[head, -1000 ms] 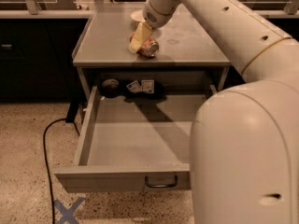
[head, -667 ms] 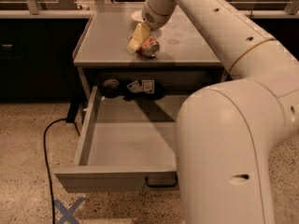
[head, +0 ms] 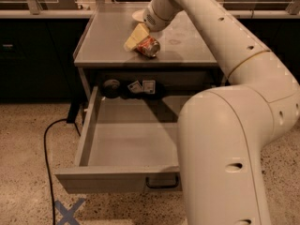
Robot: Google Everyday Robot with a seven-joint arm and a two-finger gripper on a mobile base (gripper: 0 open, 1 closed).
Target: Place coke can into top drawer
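The coke can (head: 150, 46), red with a silver end, lies tilted on the grey cabinet top (head: 108, 41), near its front edge. My gripper (head: 142, 41) reaches down from the upper right and is right at the can, its cream-yellow part touching the can's left side. The can's far side is hidden. The top drawer (head: 131, 144) below is pulled wide open and its visible inside holds small dark objects at the back. Its grey front panel (head: 101, 180) faces me, with the dark handle (head: 161, 184) just left of my arm.
My own large arm link (head: 225, 149) covers the drawer's right part. A white bowl (head: 137, 15) sits behind my wrist. Small dark objects (head: 140, 87) lie inside the drawer, at its back. A black cable (head: 46, 144) and blue tape cross (head: 68, 212) are on the floor at left.
The big near link of my arm has swung left and now covers more of the drawer's right side. The gripper has turned and shifted slightly, and the can stays in the same place on the cabinet top.
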